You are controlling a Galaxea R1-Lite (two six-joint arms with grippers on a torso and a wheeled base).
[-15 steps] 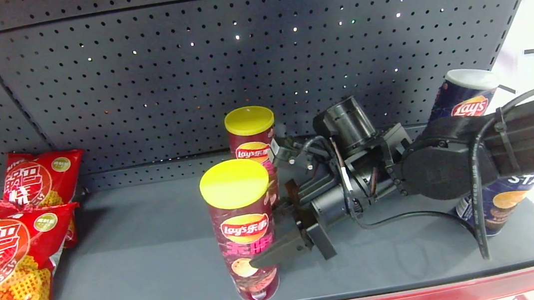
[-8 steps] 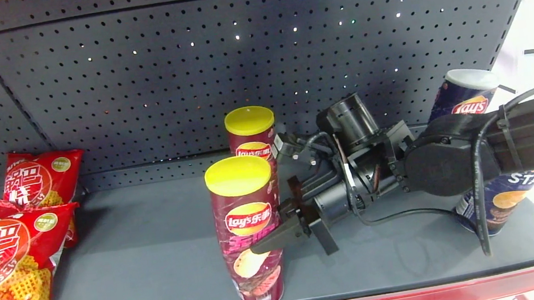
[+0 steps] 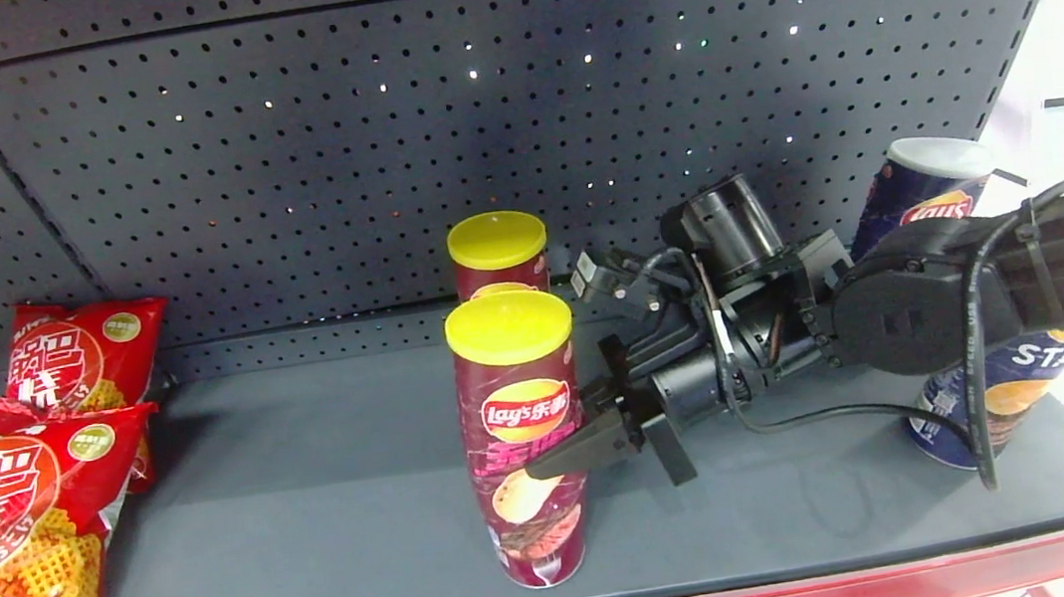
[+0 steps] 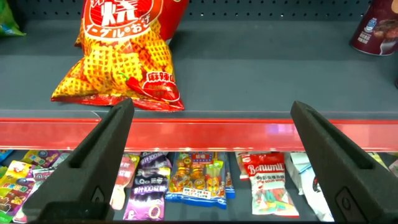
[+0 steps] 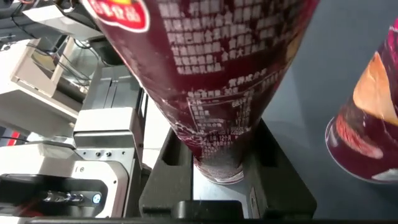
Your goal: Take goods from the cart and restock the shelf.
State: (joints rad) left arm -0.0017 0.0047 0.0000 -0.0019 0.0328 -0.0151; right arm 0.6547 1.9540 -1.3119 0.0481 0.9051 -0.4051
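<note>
While clamping 1 can (image 3: pixel 518 410) with the right gripper (image 3: pixel 559 446), holds it upright on the shelf (image 3: pixel 295 506), just before a 2nd can (image 3: pixel 497 242). Holds left gripper (image 4: pixel 212 106) fingers wide apart, facing a bag (image 4: pixel 121 62).

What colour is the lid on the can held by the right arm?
Yellow lid on the can; it shows best in the head view.

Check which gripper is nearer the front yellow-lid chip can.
Right. The right gripper is clamped on the front can at mid-height. The left gripper hangs open in front of the shelf's red edge, by the red snack bag, well left of the can.
</note>
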